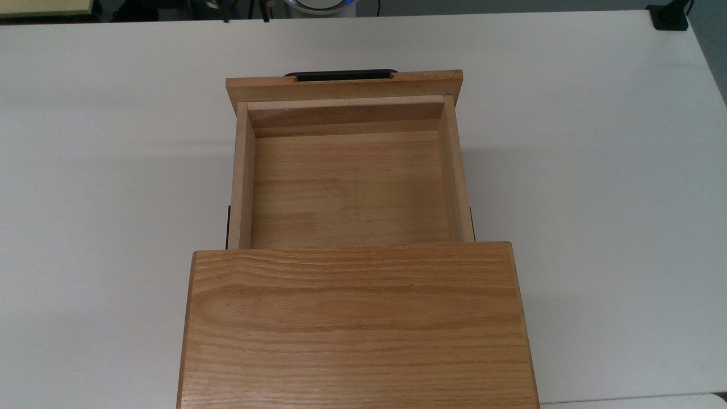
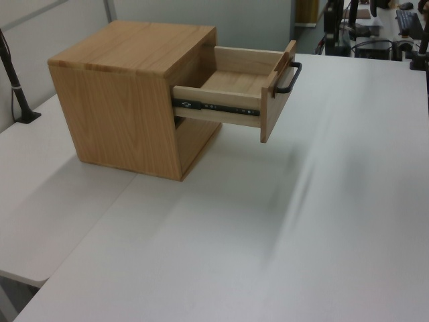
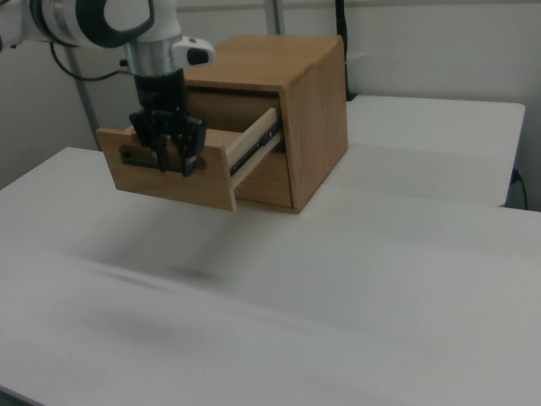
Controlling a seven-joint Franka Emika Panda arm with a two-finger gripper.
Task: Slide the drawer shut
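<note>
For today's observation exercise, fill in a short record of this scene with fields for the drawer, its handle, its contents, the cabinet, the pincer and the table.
drawer: pulled well out of the cabinet, not yet closed
handle: slim black bar on the front panel
contents: none, bare wooden floor
cabinet: oak-coloured box standing on the table
slide rail: dark metal, exposed along the drawer's side
pincer: in the right view, in front of the front panel at handle height, pointing down
table: white
</note>
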